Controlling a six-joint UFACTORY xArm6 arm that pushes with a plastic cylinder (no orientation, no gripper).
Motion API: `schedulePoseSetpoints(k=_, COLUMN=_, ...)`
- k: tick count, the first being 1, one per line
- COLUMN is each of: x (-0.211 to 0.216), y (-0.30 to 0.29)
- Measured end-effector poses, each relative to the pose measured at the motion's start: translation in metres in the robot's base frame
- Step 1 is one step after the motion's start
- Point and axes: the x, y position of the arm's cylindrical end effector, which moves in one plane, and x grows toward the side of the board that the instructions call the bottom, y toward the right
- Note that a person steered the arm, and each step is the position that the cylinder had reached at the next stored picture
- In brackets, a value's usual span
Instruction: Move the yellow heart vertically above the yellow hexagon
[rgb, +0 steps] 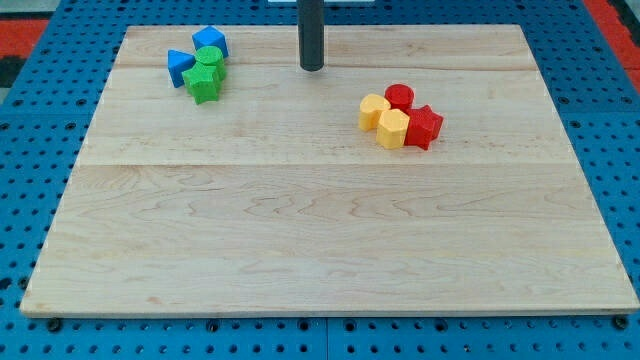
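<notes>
The yellow heart (373, 110) lies right of the board's centre, touching the yellow hexagon (393, 129), which sits just to its lower right. A red cylinder (400, 97) is above the hexagon and a red star (423, 126) is at its right; all four form one tight cluster. My tip (312, 67) is near the view's top centre, up and to the left of the heart, apart from every block.
At the top left a second cluster holds a blue block (210, 41), a blue triangle (180, 66), a green cylinder (210, 58) and a green star (203, 83). The wooden board (320, 250) rests on a blue pegboard surface.
</notes>
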Motion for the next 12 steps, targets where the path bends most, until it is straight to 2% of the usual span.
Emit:
schedulePoseSetpoints(k=6, x=0.0, y=0.007)
schedulePoseSetpoints(k=8, x=-0.005, y=-0.008)
schedulePoseSetpoints(k=9, x=-0.033, y=-0.044)
schedulePoseSetpoints(k=10, x=-0.046, y=-0.055)
schedulePoseSetpoints(k=12, x=-0.048, y=-0.046)
